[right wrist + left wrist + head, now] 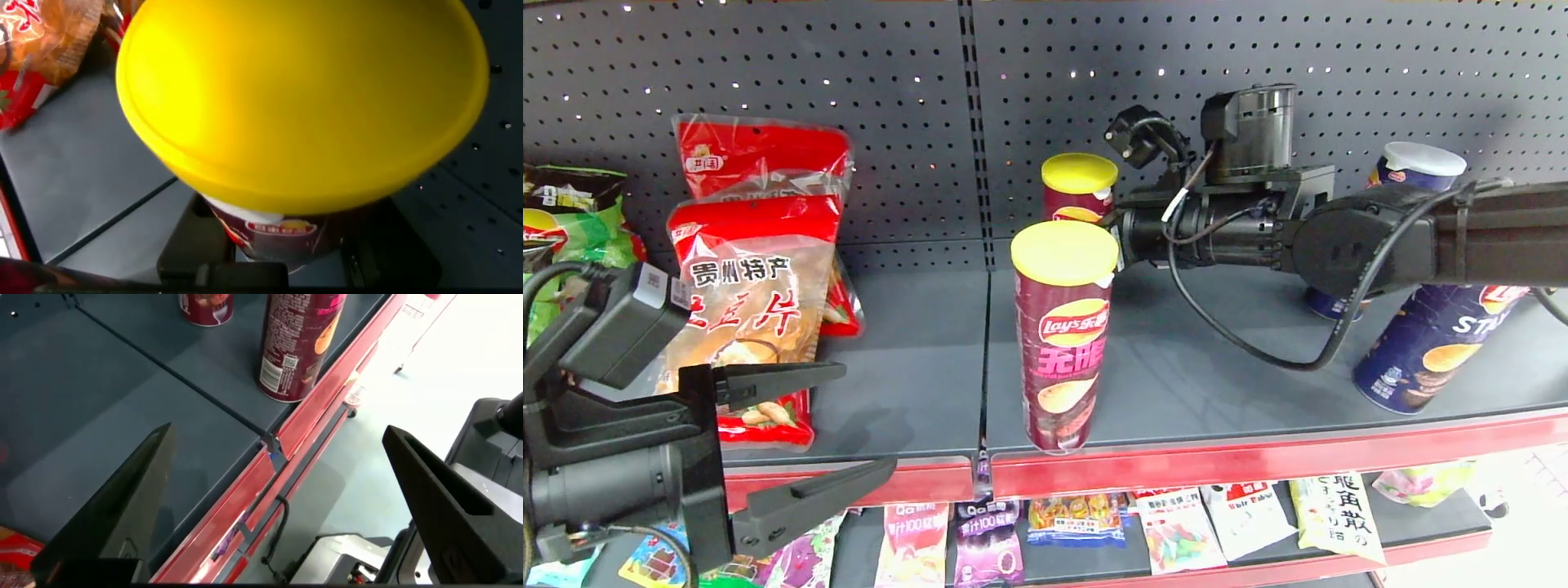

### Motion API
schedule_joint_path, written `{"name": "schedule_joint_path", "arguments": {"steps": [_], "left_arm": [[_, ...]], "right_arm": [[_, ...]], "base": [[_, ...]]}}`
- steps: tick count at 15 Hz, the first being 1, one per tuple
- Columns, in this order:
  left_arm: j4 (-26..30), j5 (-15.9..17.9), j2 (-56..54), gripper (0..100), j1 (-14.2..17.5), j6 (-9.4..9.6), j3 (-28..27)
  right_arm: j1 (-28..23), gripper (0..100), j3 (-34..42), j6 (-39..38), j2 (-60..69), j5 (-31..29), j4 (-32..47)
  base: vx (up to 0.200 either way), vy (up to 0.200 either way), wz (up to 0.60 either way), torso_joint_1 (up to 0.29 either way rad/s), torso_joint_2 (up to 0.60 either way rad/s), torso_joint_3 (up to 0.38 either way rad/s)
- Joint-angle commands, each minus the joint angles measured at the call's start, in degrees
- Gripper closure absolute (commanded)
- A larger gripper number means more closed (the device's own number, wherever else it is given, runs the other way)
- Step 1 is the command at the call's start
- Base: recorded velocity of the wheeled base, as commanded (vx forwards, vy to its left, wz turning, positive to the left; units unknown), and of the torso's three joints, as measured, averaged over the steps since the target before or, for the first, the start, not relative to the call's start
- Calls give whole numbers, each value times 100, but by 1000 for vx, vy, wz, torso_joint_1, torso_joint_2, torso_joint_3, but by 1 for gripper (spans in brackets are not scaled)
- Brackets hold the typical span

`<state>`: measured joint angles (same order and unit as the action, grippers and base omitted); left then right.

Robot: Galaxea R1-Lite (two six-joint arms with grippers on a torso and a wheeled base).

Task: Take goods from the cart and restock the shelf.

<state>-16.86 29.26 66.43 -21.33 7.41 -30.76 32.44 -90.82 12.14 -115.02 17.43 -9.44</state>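
Upright far can sits just left of your right claw; can't tell if it's pinching; left claw spread, empty.

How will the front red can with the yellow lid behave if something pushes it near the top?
Tall and narrow, the front can would probably tip. It stands at the shelf edge, so it might fall off. Its round body would likely roll.
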Motion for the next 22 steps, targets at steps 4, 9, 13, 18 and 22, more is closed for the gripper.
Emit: {"name": "schedule_joint_path", "arguments": {"steps": [4, 9, 13, 18, 22], "left_arm": [[-2, 1, 19, 0, -2, -3, 8], [16, 1, 90, 0, 6, -20, 35], [7, -140, 441, 0, 24, -82, 8], [-10, -175, 1180, 0, 59, -38, -220], [-19, -166, 2032, 0, -73, 217, -651]], "right_arm": [[8, 0, 12, -19, 23, -21, 21], [-10, 0, 1084, -36, 858, -108, 21], [-53, 0, 2719, -186, 2001, -346, 12], [-45, 0, 4362, -318, 3266, -372, 12], [-1, 0, 5373, -300, 4497, -355, 21]], "base": [[0, 0, 0, 0, 0, 0], [0, 0, 0, 0, 0, 0], [0, 0, 0, 0, 0, 0], [0, 0, 0, 0, 0, 0], [0, 0, 0, 0, 0, 0]]}}
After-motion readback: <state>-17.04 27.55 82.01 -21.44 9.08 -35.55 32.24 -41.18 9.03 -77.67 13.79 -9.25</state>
